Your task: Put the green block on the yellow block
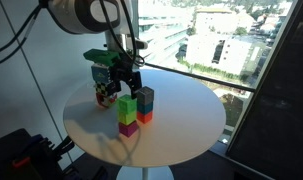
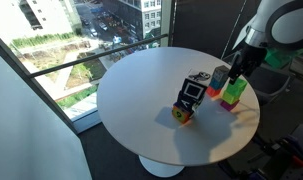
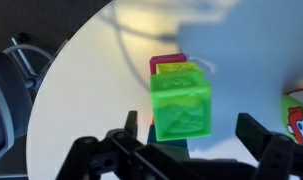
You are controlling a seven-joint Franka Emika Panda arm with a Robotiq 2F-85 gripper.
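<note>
The round white surface (image 1: 186,115) stands beside a tall window (image 1: 226,40) overlooking city buildings. The green block (image 3: 181,105) sits on the yellow block (image 3: 181,70). The tool (image 3: 189,132) is spread wide, clear of both.

this looks like an upper-floor office or lab room in a city high-rise, not a home. in an exterior view, tall window glass (image 1: 206,45) set in dark frames runs along the far side of the room, and through it pale tower blocks (image 1: 226,50) and rooftops lie well below. in an exterior view, a street with cars (image 2: 101,18) and a strip of greenery (image 2: 51,75) show far down past the glass. the furnishing is plain: a round white pedestal table (image 1: 186,120) on a dark floor (image 2: 51,150), with a robot arm (image 1: 86,12) reaching in above the table.
</note>
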